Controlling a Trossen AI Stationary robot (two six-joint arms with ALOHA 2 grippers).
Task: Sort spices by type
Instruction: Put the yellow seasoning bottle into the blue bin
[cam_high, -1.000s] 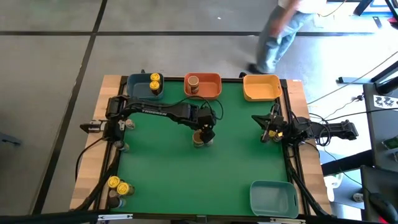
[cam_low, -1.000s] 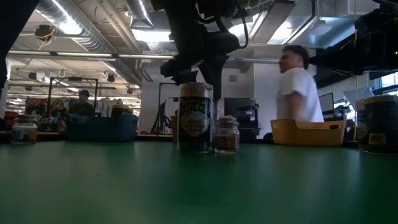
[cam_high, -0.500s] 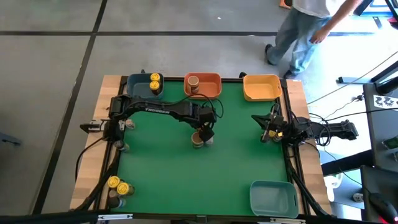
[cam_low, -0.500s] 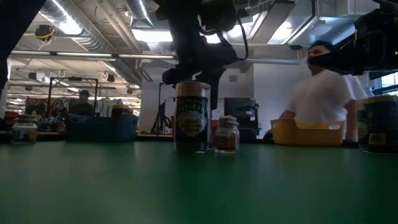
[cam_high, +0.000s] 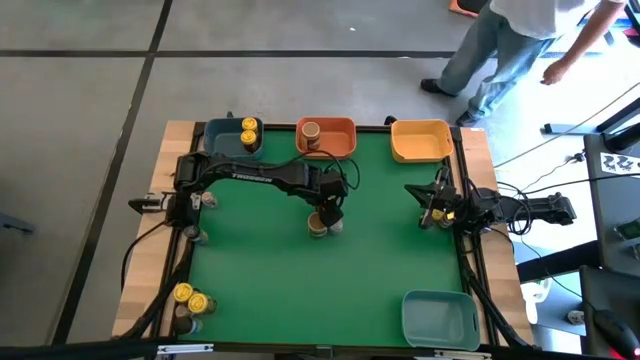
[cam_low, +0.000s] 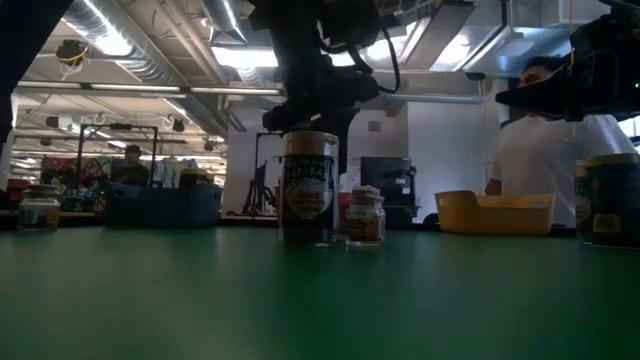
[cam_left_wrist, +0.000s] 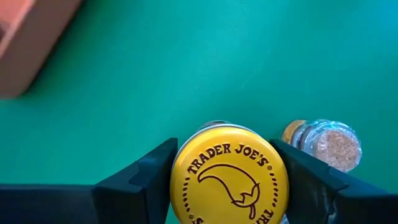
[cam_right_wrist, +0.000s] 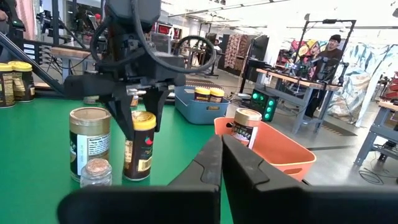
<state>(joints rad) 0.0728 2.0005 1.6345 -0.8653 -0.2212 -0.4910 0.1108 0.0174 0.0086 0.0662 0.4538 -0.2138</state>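
Observation:
A yellow-lidded spice jar (cam_left_wrist: 227, 186) stands upright on the green mat near the table's middle, and my left gripper (cam_high: 326, 208) is shut on it from above. Close beside it stand a wider tan-lidded jar (cam_right_wrist: 89, 143) and a tiny jar (cam_right_wrist: 96, 173), both on their bases. In the low view the wide jar (cam_low: 308, 190) stands in front of the held one. My right gripper (cam_right_wrist: 221, 155) waits shut at the table's right side, level, pointing toward the jars. My left gripper pinches the yellow lid by its rim (cam_left_wrist: 177, 186) between its two fingers (cam_left_wrist: 146, 180), one on each side. The fingers come from above, slanting down. The jar stands upright with its base on the mat.
At the far edge a blue bin (cam_high: 222, 140) holds yellow-lidded jars (cam_high: 249, 131), an orange bin (cam_high: 340, 135) holds a tan-lidded jar (cam_high: 311, 133), and there is a yellow bin (cam_high: 420, 155). A pale blue bin (cam_high: 440, 318) sits near right. More jars (cam_high: 188, 297) stand near left. A person (cam_high: 510, 40) walks beyond.
In the low view my left gripper's fingers have drawn closer together over the jars. The arm has stayed in place. The person beyond the far edge has walked toward the right.

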